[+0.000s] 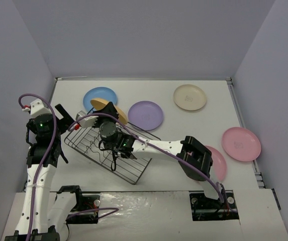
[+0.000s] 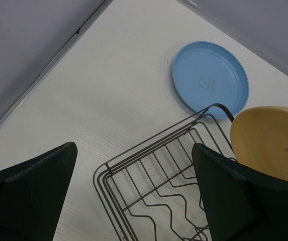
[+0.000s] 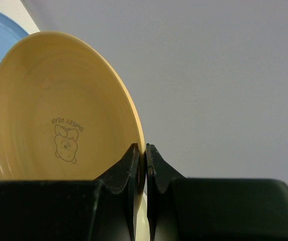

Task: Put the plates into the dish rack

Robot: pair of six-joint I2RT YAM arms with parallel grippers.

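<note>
— Which plate has it got?

— The yellow plate point(image 3: 58, 110). The right end effector point(image 3: 145, 165) is pinched shut on its rim, one finger on each face, and holds it on edge, tilted, over the far end of the rack point(image 1: 111, 150).

— What does it look like up close?

— Round, shallow, matte yellow-orange, with a faint little bear and some lettering in the middle. I can't tell whether it touches the wires.

— And the left one?

— The left end effector point(image 2: 133, 148) hangs wide open with nothing in it, just by the rack's left corner.

— The rest?

— All flat on the tabletop point(image 1: 184, 135). The blue plate point(image 1: 99, 96) is just beyond the rack, the purple plate point(image 1: 145, 115) beside it, and the cream plate point(image 1: 189, 97) farther back. A pink plate point(image 1: 241, 143) lies at the right edge, and the other pink plate point(image 1: 218, 163) is half hidden behind the right arm point(image 1: 196, 155).
</note>
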